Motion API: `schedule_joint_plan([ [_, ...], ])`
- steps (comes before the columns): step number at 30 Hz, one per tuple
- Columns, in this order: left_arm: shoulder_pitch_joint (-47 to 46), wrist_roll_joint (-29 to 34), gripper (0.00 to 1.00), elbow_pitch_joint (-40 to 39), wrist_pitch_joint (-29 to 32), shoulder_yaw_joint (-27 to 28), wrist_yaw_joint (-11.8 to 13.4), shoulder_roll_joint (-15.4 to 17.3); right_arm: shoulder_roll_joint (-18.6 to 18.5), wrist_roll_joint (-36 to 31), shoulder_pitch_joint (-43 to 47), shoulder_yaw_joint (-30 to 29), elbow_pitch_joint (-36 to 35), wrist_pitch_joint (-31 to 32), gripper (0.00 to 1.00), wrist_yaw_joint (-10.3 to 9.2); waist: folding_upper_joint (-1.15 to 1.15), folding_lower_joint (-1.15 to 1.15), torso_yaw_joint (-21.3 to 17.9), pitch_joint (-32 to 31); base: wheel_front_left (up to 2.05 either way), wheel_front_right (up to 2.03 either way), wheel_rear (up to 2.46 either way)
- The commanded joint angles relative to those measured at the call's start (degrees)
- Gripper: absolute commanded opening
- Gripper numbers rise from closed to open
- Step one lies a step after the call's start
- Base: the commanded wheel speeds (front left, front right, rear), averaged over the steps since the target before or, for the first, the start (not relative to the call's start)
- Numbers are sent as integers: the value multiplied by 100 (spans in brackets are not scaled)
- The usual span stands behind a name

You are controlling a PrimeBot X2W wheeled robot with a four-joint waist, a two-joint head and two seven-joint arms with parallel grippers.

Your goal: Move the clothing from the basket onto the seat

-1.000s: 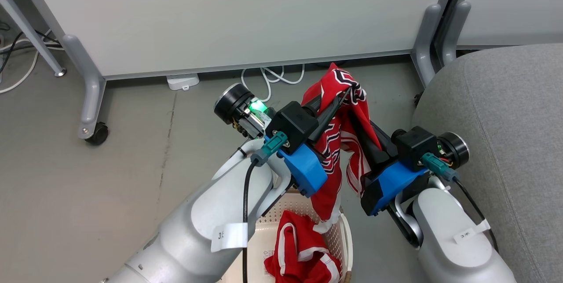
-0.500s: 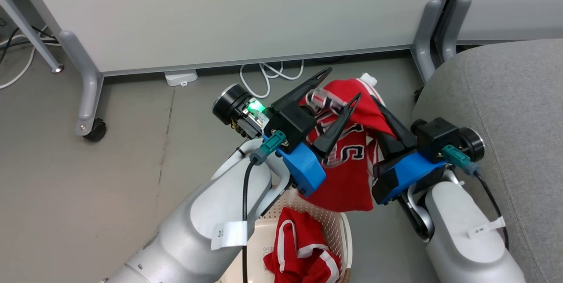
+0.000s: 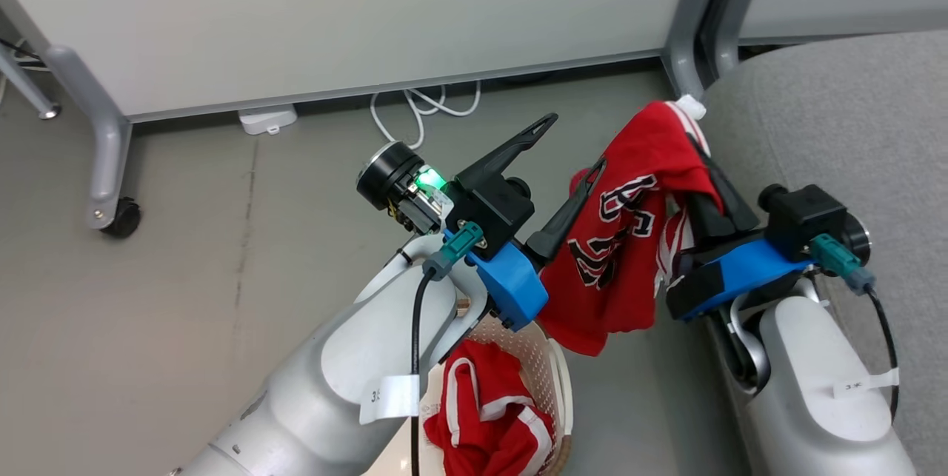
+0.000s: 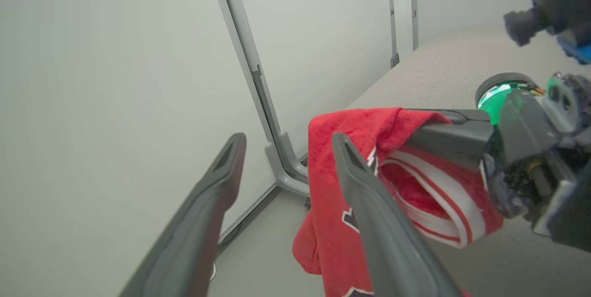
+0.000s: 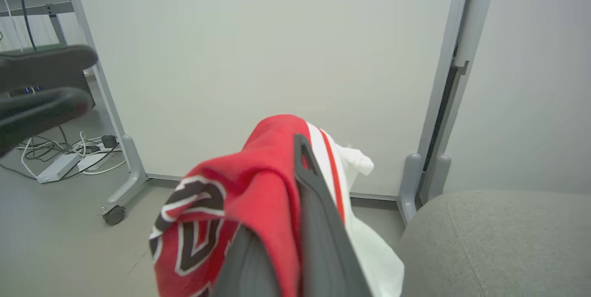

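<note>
My right claw (image 3: 696, 146) was clamped on the top of the red jersey (image 3: 622, 239), which hung lengthwise, upper end near the edge of the seat (image 3: 852, 128) and hem just beside the basket (image 3: 561, 380). A second red garment (image 3: 489, 417) lay in the basket. My left claw (image 3: 576, 141) stood wide and empty, one finger just beside the cloth. A partition leg (image 3: 685, 32) stood behind.

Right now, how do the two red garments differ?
The lettered jersey hangs pinched in the right gripper; the other garment lies crumpled in the basket. The jersey shows black-and-white lettering; the other shows white stripes, no lettering visible. Both are red with white trim.
</note>
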Motion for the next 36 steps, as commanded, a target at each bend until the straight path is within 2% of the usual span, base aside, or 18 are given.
schedule_joint_plan([
  [1, -48, 29, 100, -12, -28, -3, -3, 12, -14, -15, 41, -69, -75, -23, 0, 3, 0, 0, -121, 91, 0, 0, 0],
  [19, -143, 93, 100, 14, -28, -317, -76, -7, -125, 71, 411, -1129, -983, -22, 0, 3, 0, 0, -1145, 568, 0, 0, 0],
  [28, -75, 71, 100, 33, -29, -623, -130, -11, -105, 99, 841, -1660, -1266, -22, 0, 3, 0, 0, -1465, 670, 0, 0, 0],
  [36, -51, -39, 100, -15, -28, -910, -152, -14, -65, 159, 1096, -1805, -1353, -22, 0, 3, 0, 0, -1654, 745, 0, 0, 0],
])
